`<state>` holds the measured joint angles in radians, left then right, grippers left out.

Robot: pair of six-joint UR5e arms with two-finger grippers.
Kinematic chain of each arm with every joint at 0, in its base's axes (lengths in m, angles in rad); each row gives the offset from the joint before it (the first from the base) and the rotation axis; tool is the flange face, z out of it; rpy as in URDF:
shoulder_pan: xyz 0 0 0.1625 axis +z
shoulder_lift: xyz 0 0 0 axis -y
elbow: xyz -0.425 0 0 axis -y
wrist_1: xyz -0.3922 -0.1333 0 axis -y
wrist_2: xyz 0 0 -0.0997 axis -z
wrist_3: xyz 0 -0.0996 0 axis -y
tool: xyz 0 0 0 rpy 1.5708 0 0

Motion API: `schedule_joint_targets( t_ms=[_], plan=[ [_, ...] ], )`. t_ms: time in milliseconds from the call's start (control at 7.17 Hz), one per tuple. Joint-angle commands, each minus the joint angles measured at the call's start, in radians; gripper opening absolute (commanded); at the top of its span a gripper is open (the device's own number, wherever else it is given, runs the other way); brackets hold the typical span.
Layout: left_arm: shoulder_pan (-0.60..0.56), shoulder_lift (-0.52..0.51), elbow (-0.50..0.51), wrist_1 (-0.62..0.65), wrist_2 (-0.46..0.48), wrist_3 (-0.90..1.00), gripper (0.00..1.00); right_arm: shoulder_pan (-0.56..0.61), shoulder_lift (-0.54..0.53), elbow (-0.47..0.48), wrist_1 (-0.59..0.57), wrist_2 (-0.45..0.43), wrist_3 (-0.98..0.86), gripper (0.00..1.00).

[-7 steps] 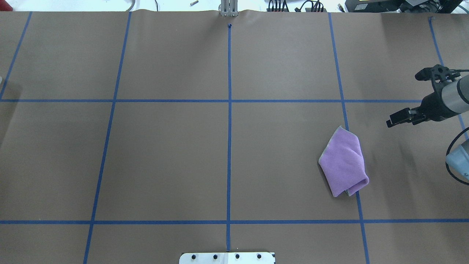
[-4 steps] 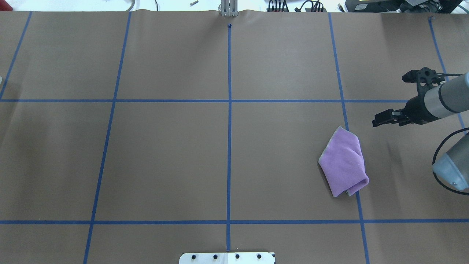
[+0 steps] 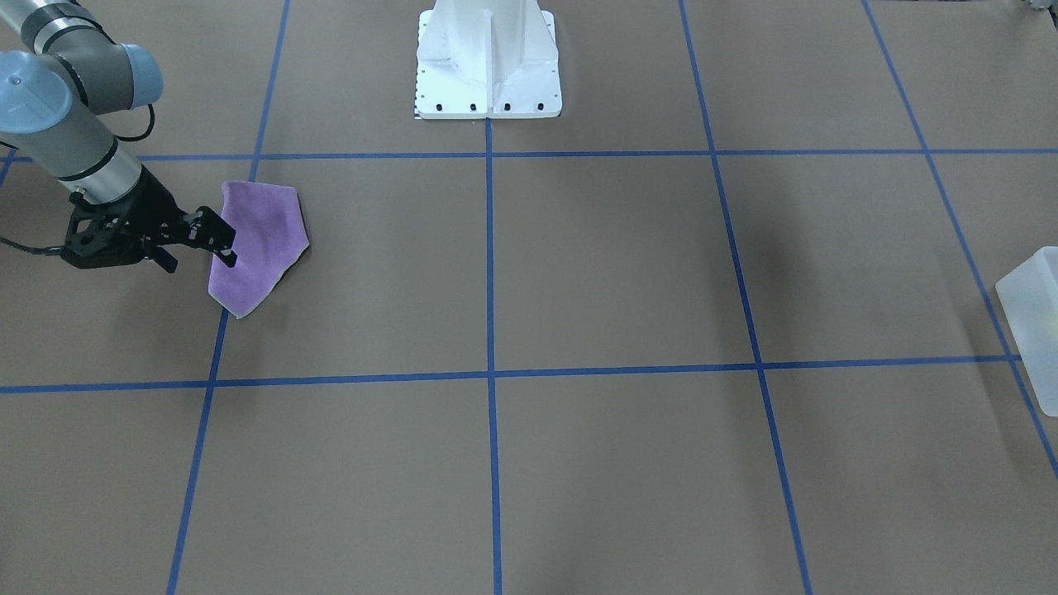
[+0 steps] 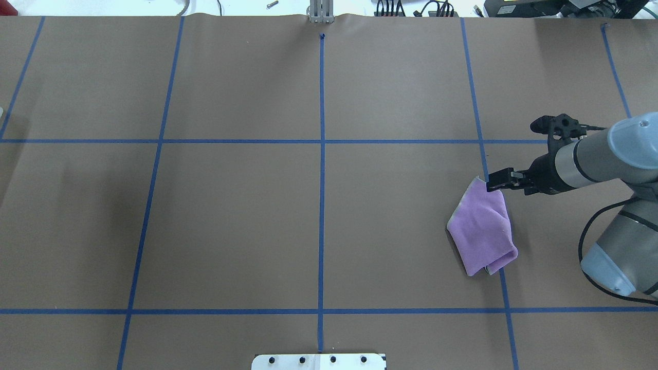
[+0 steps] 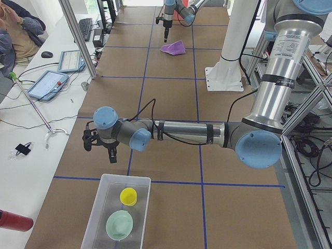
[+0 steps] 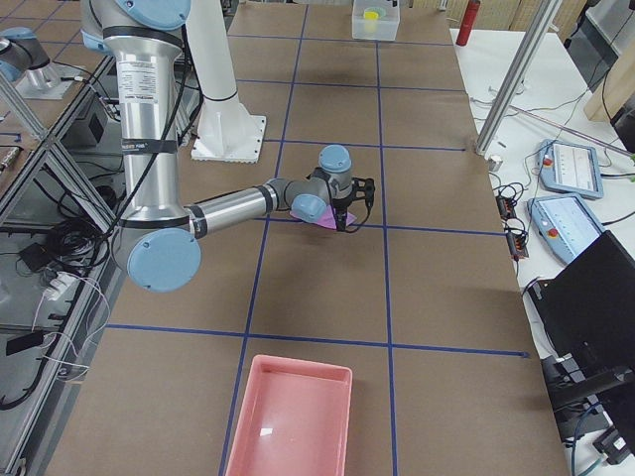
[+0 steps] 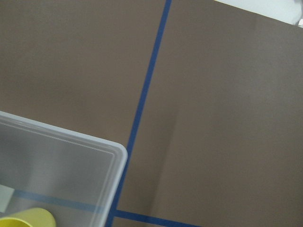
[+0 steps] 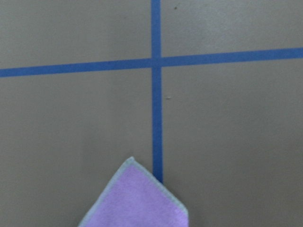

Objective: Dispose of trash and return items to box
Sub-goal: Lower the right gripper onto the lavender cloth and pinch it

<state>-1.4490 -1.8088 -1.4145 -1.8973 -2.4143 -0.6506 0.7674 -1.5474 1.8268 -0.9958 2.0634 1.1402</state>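
The right tool [image 4: 494, 181] sits over a corner of the purple cloth [image 4: 483, 228]; its fingers are wide open and not gripping it.

Fuzzy purple cloth [image 4: 483, 231], matt brown paper cover [image 4: 231, 221], frosted translucent plastic box [image 5: 106, 199].

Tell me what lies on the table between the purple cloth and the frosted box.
Nothing but brown paper crossed by blue tape lines, as the front-facing view shows; the purple cloth and frosted box sit at opposite ends.
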Motion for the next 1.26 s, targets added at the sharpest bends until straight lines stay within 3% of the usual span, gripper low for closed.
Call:
schedule_joint_targets(
  t_ms=[0, 279, 419, 558, 977, 1116],
  plan=[
    [0.029, 0.014, -0.133, 0.125, 0.001, -0.044, 0.99, -0.072, -0.029, 0.043, -0.046, -0.009, 0.052, 1.0],
    [0.051, 0.014, -0.156, 0.127, 0.0, -0.093, 0.99, -0.144, -0.046, 0.089, -0.113, -0.025, 0.053, 0.95],
    [0.09, 0.016, -0.187, 0.126, 0.0, -0.157, 0.99, -0.154, -0.069, 0.121, -0.125, -0.023, 0.053, 0.55],
    [0.111, 0.016, -0.201, 0.126, 0.0, -0.196, 0.99, -0.163, -0.119, 0.17, -0.126, -0.022, 0.049, 0.01],
    [0.122, 0.016, -0.225, 0.124, -0.003, -0.202, 0.99, -0.162, -0.134, 0.19, -0.126, -0.01, 0.046, 0.0],
    [0.151, 0.017, -0.251, 0.122, 0.0, -0.202, 0.99, -0.102, -0.138, 0.192, -0.126, 0.03, 0.035, 0.0]
  ],
)
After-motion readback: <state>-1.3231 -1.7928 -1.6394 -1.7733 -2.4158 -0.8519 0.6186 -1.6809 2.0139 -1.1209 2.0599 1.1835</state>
